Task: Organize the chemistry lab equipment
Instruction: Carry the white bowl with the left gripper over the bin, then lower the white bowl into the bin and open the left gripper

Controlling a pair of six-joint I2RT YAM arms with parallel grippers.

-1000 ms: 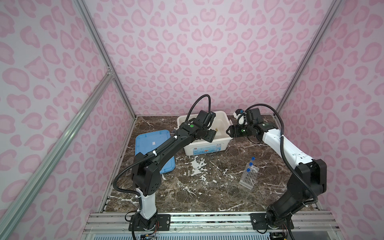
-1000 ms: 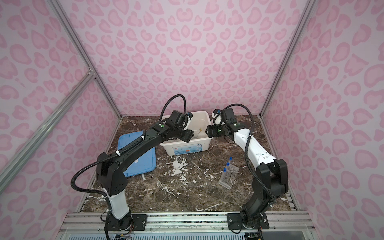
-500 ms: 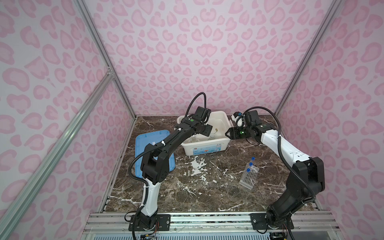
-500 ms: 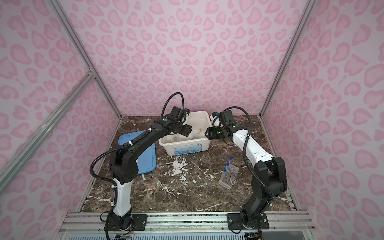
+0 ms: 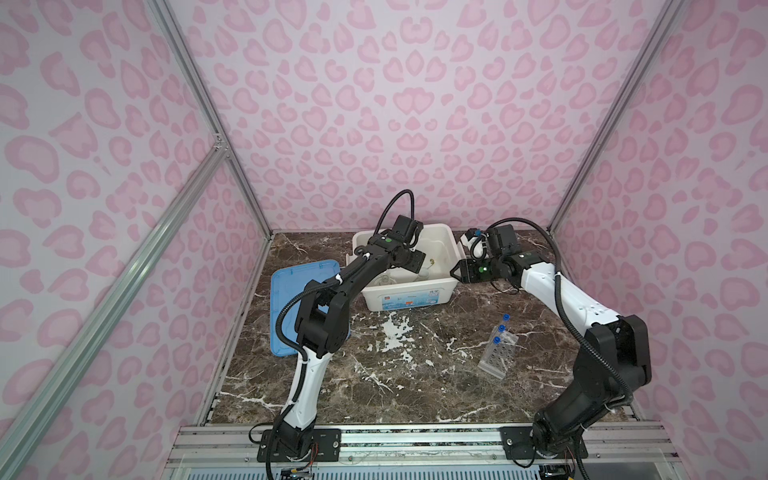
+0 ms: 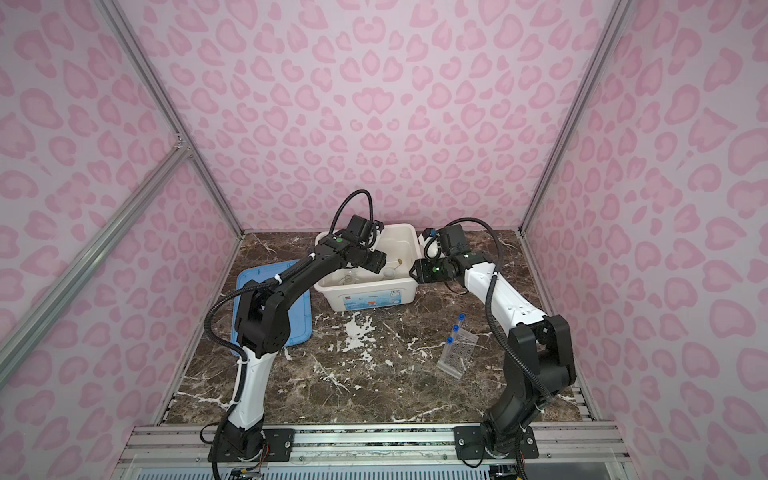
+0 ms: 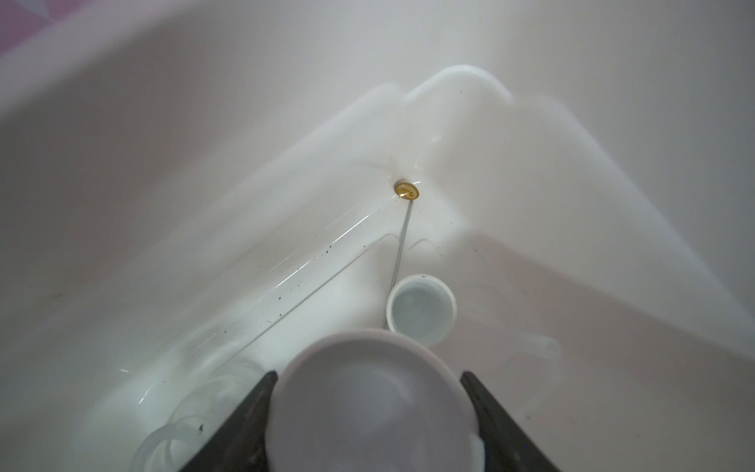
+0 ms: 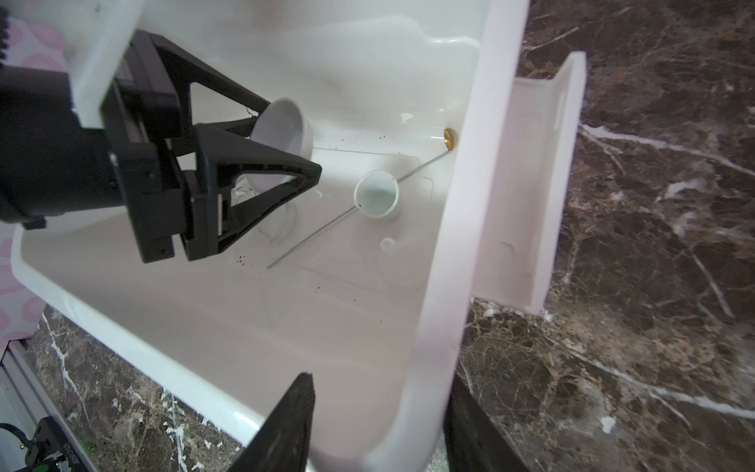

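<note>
My left gripper [image 7: 367, 374] reaches down inside the white storage box [image 5: 415, 295] and is shut on a white ceramic dish [image 7: 367, 408], held tilted above the floor of the box [image 8: 282, 126]. A second, smaller white dish [image 8: 376, 193] stands on the box floor just beyond it [image 7: 421, 308]. A clear glass flask [image 7: 184, 429] lies beside the left fingers. My right gripper [image 8: 378, 378] is closed on the right wall of the box [image 8: 461, 204], one finger inside and one outside. The clear tube rack [image 5: 498, 353] with blue-capped test tubes [image 5: 505, 318] stands on the table.
A thin metal rod with a brass end [image 8: 450, 137] lies across the box floor, along with dark specks. The flat blue lid [image 5: 286, 291] lies on the marble table left of the box, partly under the left arm. Pink patterned walls enclose the table on three sides.
The left arm has swung further over the box with the dish in its gripper. The right gripper has moved down onto the box's right wall, and its jaws have narrowed.
</note>
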